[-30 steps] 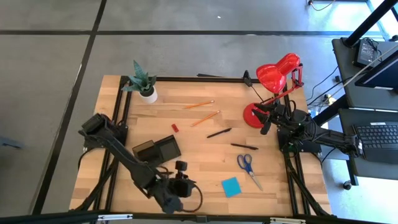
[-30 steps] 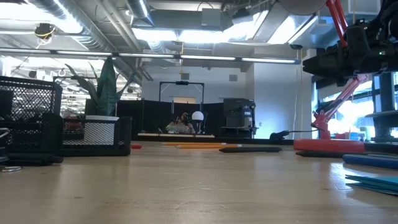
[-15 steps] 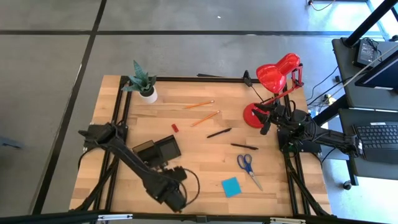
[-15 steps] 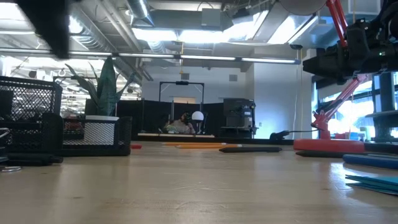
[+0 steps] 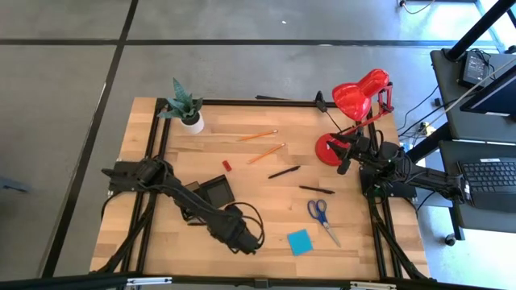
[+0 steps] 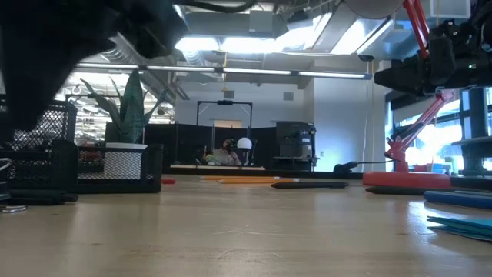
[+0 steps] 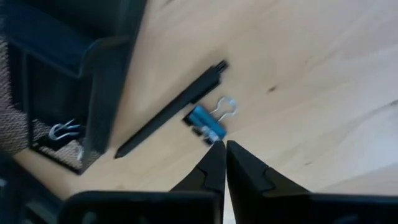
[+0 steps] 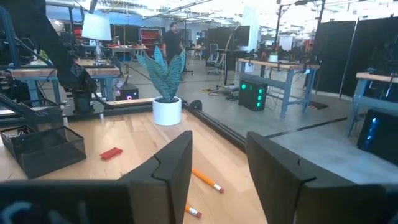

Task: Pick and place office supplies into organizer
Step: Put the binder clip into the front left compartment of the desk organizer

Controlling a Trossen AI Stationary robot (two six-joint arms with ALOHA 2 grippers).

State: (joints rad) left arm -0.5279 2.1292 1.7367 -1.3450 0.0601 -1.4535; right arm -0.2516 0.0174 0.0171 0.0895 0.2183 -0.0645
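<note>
now left claw (image 7: 221,149) pinched closed, empty, tips just beside blue binder clip (image 7: 206,122), black pen (image 7: 171,110) near

Grey concrete floor (image 5: 266,72) crossed by dark lines surrounds the wooden counter (image 5: 266,173); ceiling lights (image 6: 254,42) glow above far workbenches (image 8: 273,65).

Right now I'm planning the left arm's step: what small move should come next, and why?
Probably open the left gripper and lower it over the blue binder clip: its fingers are shut, empty, just short of the clip, which lies beside a black pen outside the organizer.
</note>
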